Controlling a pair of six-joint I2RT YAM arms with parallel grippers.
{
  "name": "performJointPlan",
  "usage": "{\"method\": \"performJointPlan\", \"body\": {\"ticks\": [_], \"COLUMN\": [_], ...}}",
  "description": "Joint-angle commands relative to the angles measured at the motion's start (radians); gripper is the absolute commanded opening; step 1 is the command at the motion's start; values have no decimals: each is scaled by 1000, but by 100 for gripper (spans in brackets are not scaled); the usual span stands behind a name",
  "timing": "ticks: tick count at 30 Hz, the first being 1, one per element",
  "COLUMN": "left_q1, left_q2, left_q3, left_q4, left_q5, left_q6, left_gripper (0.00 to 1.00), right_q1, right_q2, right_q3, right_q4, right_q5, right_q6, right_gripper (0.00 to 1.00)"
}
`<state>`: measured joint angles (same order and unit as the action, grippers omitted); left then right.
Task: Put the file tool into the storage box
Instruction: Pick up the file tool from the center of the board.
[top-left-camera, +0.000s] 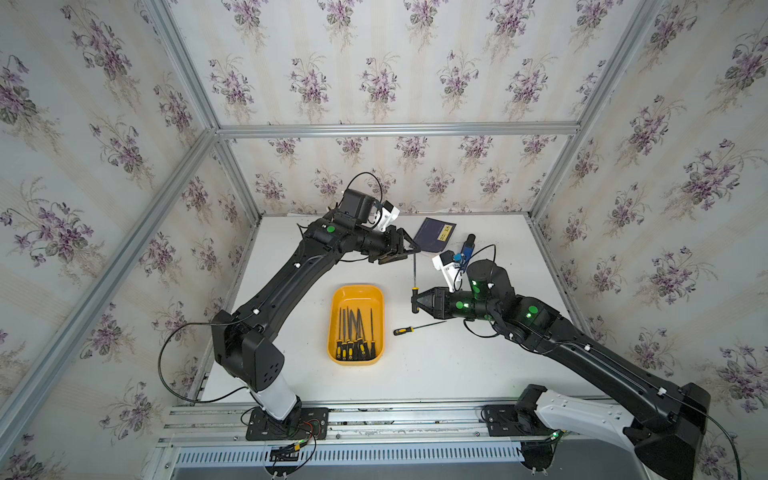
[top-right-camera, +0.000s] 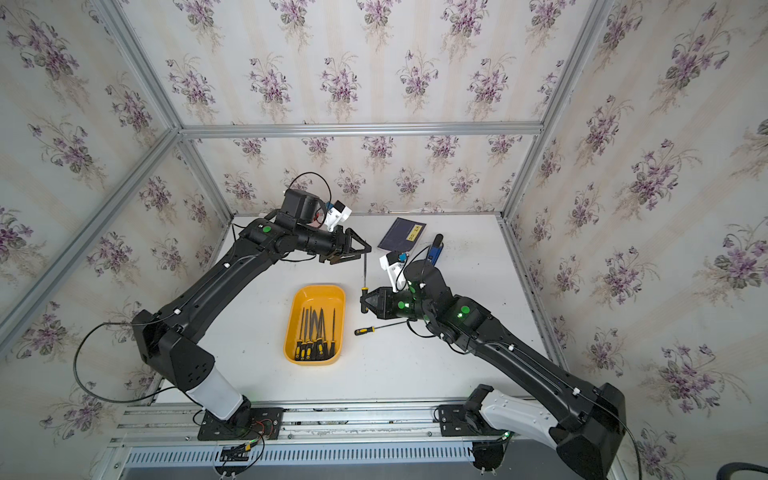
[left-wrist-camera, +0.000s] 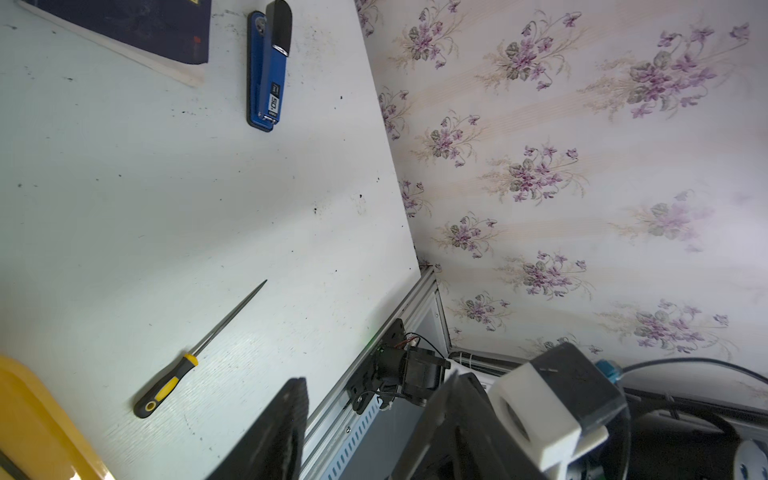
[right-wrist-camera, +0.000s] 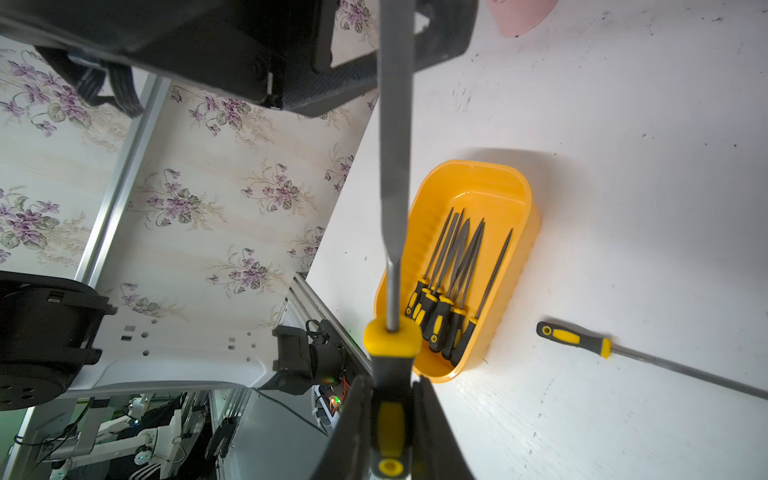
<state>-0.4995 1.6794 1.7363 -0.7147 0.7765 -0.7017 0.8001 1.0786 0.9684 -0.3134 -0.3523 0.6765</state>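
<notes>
The yellow box (top-left-camera: 357, 296) sits near the middle of the counter (top-left-camera: 457, 365); in it lie several files (top-left-camera: 353, 336), packed close and partly crossed, handles toward the near edge, tips toward the far edge; their exact count is hard to make out. The file (right-wrist-camera: 395, 166) is outside the box, held above the counter beside its right side; it has a flat grey blade, a thin shank, a yellow collar and a black handle with a yellow stripe; the right fingers (right-wrist-camera: 432, 424) are clamped on the handle, blade pointing to the far edge. Its tip reaches the left fingers (left-wrist-camera: 278, 428), which stand apart; whether they touch it I cannot tell. A loose file (top-left-camera: 417, 327) lies flat right of the box; a book (top-left-camera: 434, 235) and stapler (left-wrist-camera: 268, 70) lie near the far edge; a pink shape (right-wrist-camera: 523, 16) is cut off by the frame.
</notes>
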Motion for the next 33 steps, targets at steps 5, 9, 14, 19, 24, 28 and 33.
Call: {"method": "performJointPlan", "body": {"ticks": [5,9,14,19,24,28,33], "left_q1": [-44,-57,-69,-70,-63,-31,56], "left_q2": [48,54,63,73,73,48,-8], "left_q3": [123,131,157,182,199,167,53], "left_q4": [-183,-205,-281,-355,-443,-500,-540], "left_q5": [-151,-169,-229,-275,-339,-378,-472], "left_q6": [104,126,168,202,249,289,344], "left_gripper": [41,32,6,0,0,0,0], "right_q1": [16,22,25,32,34,33,31], "right_q2": [13,20,33,54,70,77,88], "right_q3": [0,-1,-2,-2,12,20,12], "right_q4": [17,9,-8,-17,-31,-63,-78], "right_q5": [5,14,26,27,55,93,99], "right_q6": [-4,0,2,2,-2,-7,-9], "right_gripper": [0,0,0,11,67,91,97]}}
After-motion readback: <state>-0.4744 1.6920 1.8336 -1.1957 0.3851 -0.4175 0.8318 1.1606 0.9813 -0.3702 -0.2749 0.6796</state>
